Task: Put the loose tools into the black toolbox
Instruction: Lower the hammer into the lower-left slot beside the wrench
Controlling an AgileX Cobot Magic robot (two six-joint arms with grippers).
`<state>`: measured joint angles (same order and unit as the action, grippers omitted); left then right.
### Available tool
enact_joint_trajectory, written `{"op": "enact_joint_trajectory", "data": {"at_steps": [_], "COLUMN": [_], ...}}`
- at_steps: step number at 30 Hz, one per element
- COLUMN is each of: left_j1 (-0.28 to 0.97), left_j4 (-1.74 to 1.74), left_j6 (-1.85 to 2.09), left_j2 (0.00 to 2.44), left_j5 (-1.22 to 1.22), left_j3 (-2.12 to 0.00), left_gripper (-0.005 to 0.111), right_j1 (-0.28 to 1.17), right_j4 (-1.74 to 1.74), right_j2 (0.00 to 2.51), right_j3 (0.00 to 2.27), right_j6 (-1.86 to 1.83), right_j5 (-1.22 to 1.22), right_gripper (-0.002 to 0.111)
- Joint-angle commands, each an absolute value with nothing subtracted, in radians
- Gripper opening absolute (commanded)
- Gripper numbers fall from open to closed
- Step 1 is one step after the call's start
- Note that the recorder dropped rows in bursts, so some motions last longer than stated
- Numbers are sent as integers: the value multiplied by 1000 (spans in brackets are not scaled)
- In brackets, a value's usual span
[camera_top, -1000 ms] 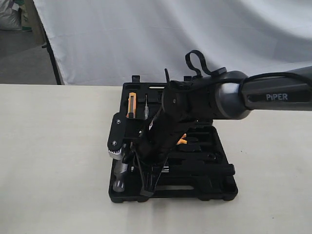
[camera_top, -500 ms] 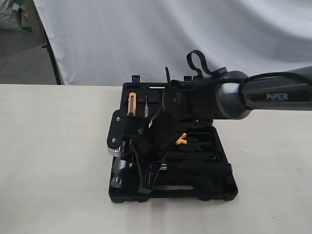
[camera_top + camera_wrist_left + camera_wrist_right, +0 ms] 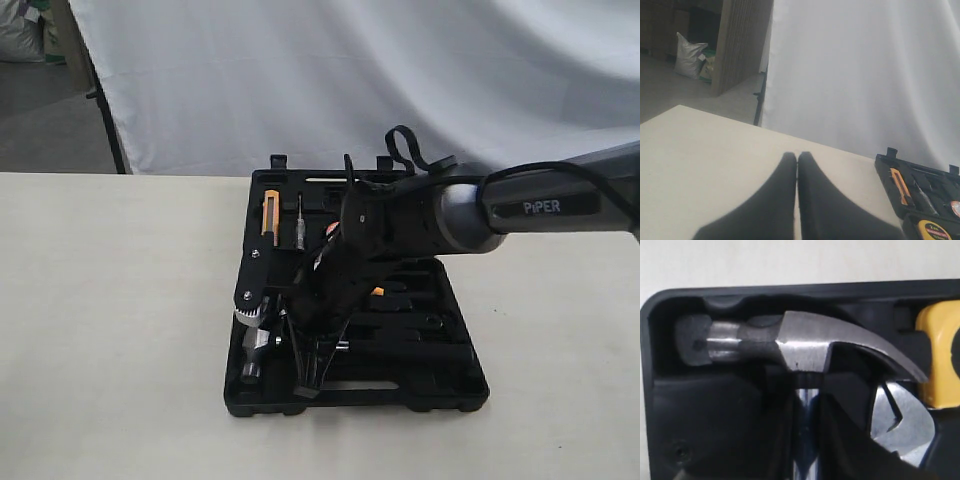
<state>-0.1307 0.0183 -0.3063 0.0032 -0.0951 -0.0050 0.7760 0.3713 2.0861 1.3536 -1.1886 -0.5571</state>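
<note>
The black toolbox [image 3: 460,392] lies open in the middle of the table. My right gripper [image 3: 308,372] reaches down into its near left part and is shut on the steel shaft of the claw hammer [image 3: 805,347]. In the right wrist view the shaft runs between the dark fingers [image 3: 840,440], with the gripper [image 3: 805,410] just behind the head. The hammer head [image 3: 252,352] sits in its recess at the box's corner. A silver adjustable wrench [image 3: 900,427] lies in the box beside the claw. My left gripper [image 3: 797,156] is shut and empty above bare table, away from the toolbox [image 3: 887,167].
A yellow tape measure [image 3: 940,355] sits in the box next to the hammer's claw and shows too as the tape measure [image 3: 935,231] in the left wrist view. An orange-handled tool [image 3: 270,215] and a screwdriver [image 3: 299,222] rest in the far half. A white cloth hangs behind the table.
My right arm has sunk lower over the box with the hammer, and the hammer head has gone down into its recess. The left gripper shows no change.
</note>
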Motion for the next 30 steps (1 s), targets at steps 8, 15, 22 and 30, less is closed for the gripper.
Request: {"op": "enact_joint_trajectory", "data": {"at_steps": [8,15,22,30], "left_j1": [-156,-156,-156,-156], "left_j4": [23,23,23,23], "left_j6": [-311,-311,-311,-311], "left_j2": [0,0,0,0], "left_j5": [-88,-88,-88,-88], "left_j3": [-8,-8,-8,-8], "left_gripper": [1,1,1,1], "right_j1": [772,772,772,772], "right_j4": [418,418,418,418], "right_j2": [2088,2089,2089,2089], "right_j3": [1348,1348,1348,1348], "right_j6": [-1197,-1193,-1138,-1137], "right_j5": [-547,-496,-445,-450], "right_gripper": [-1,0,3,55]}}
